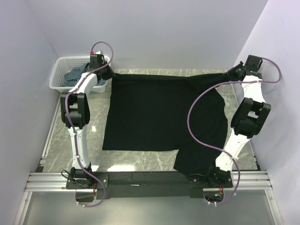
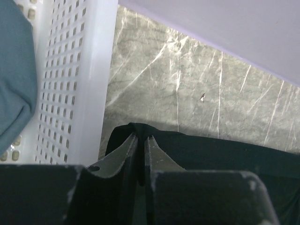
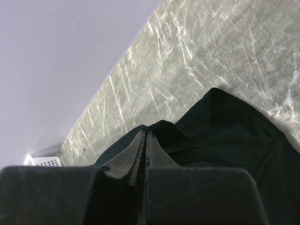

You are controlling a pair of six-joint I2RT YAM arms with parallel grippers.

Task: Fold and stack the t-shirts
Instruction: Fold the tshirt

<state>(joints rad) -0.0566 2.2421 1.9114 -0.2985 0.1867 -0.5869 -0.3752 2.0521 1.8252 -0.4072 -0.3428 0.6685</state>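
Two far corners of the black t-shirt [image 1: 154, 112] are pinched: left end effector [image 1: 106, 73] at eleven o'clock, right end effector [image 1: 233, 74] at one o'clock, both clamped tight on cloth, spreading it flat over the counter [image 1: 61, 140], likely ready for folding. A blue-grey shirt [image 1: 75, 74] sits in the basket [image 1: 60, 79].

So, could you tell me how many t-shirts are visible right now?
2: the black t-shirt spread on the table, and a blue-grey t-shirt bunched in the white basket at far left; more may be hidden beneath it.
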